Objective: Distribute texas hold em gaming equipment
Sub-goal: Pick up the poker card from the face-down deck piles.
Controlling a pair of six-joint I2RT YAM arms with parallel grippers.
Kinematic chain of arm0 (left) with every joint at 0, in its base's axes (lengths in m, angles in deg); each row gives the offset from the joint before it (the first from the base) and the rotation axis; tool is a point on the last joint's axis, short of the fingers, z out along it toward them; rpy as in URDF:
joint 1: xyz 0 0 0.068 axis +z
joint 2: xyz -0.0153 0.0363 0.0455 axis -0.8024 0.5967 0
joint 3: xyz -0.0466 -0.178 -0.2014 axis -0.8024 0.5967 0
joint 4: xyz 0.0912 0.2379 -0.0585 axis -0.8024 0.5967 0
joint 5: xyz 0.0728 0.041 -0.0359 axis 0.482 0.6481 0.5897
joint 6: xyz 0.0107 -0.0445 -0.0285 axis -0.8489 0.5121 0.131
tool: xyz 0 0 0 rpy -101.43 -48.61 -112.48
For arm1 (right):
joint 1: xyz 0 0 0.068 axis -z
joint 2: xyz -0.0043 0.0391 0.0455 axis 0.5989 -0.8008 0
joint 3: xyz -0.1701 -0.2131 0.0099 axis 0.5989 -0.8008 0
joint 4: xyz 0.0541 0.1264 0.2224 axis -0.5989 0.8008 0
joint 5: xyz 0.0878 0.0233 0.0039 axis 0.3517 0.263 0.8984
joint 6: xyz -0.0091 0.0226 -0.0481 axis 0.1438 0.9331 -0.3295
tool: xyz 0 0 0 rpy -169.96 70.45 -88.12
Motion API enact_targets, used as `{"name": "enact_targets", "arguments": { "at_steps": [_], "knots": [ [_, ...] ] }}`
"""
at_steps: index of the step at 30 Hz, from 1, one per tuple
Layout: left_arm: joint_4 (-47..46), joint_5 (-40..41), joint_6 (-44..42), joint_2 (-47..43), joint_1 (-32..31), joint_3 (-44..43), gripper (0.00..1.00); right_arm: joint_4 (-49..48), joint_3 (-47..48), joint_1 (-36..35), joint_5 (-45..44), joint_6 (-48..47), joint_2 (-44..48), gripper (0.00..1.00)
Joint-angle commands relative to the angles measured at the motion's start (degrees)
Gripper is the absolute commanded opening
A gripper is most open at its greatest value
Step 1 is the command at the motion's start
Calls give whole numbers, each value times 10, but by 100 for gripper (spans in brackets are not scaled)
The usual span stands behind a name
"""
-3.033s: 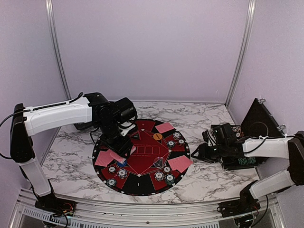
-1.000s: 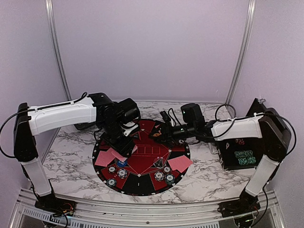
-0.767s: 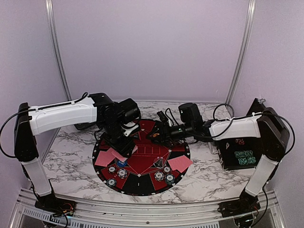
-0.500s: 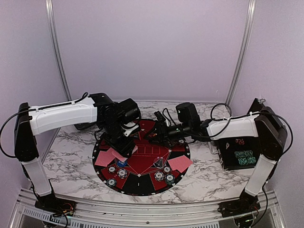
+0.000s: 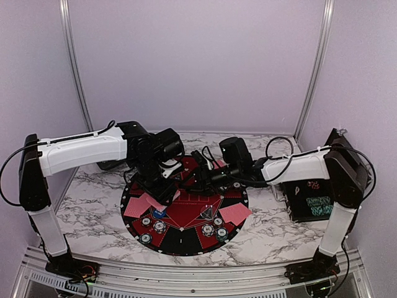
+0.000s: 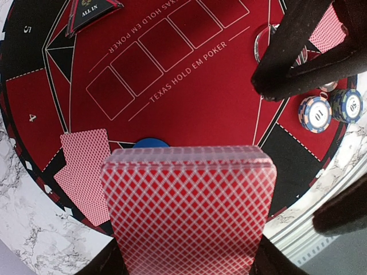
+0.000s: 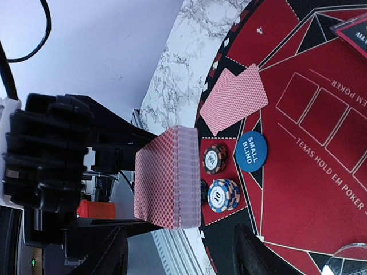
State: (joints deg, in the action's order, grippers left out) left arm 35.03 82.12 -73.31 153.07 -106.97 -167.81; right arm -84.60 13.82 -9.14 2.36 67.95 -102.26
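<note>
**Location.** The stack of red-backed playing cards [image 6: 189,206] is sitting at the bottom centre of the left wrist view, raised above the large round black-and-red felt mat [image 6: 195,86]. The left gripper [image 6: 192,260] is clamping the stack at its near end. The right gripper [image 7: 180,230] is standing open with nothing between its fingers, and the stack is lying just ahead of it in the right wrist view.

**Handling (assessment).**
- The stack is looking light, but it is loose. The cards are thin and flexible and are probably slick, so they are likely to slide on one another.
- The best hold is likely the free end, away from the left gripper, clamping the whole thickness and not one card by its edge.
- A push from the side is likely to fan or spill the stack.

**Appearance.**
- The card backs are showing a fine red-and-white diamond lattice with a pale border, and the edges are lining up evenly.
- Two overlapping red-backed cards are lying face down on the mat, right of centre in the right wrist view.
- Below them, a round blue disc lettered SMALL BLIND [image 7: 254,152] is lying just beside two small stacks of striped poker chips [image 7: 223,195].
- The mat is resting on the white marbled tabletop [image 5: 93,198].
</note>
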Motion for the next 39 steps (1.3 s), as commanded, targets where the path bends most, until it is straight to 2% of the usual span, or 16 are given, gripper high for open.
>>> {"name": "enact_targets", "arguments": {
  "at_steps": [1,24,39],
  "knots": [
    [3,-5,-8,5,-4,-15,53,-4,26,-7,9,2,-17,60],
    [-2,-12,-11,5,-5,-20,53,-67,53,-20,46,50,-70,61],
    [-2,-12,-14,6,-6,-23,53,-75,74,-29,55,58,-96,61]
  ]
}}
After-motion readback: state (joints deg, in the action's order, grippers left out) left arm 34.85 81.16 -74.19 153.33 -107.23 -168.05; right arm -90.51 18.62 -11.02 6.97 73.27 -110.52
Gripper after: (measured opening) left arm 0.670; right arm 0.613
